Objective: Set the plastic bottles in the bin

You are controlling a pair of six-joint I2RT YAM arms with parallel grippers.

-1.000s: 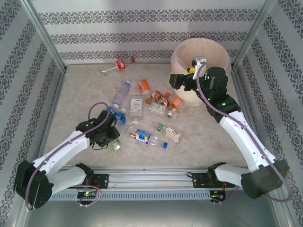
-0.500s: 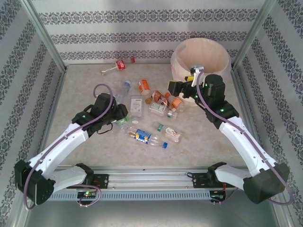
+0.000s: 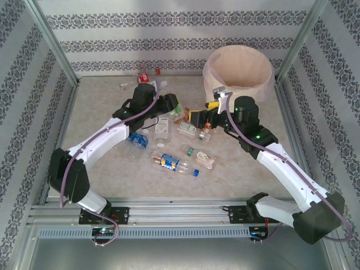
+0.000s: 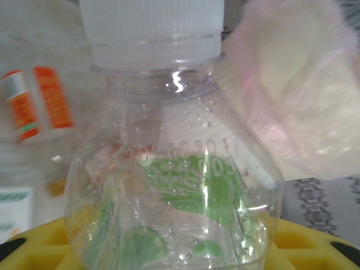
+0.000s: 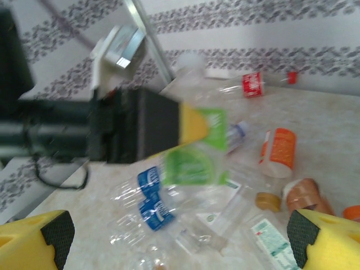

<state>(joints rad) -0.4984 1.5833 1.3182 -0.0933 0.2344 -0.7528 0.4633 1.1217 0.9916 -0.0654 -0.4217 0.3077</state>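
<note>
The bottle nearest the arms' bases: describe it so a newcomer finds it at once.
Start at the middle of the near edge of the table and look just past it. The clear bottle lying on its side is the closest of the scatter. Its blue label with a yellow patch and its blue cap set it apart from the green-capped bottle beside it.

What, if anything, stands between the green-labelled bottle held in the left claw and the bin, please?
Nothing squarely does: past the green-labelled bottle in the left claw, the left wrist view shows the bin unobstructed. From above, the right arm reaches in close beside that line and may crowd it.
</note>
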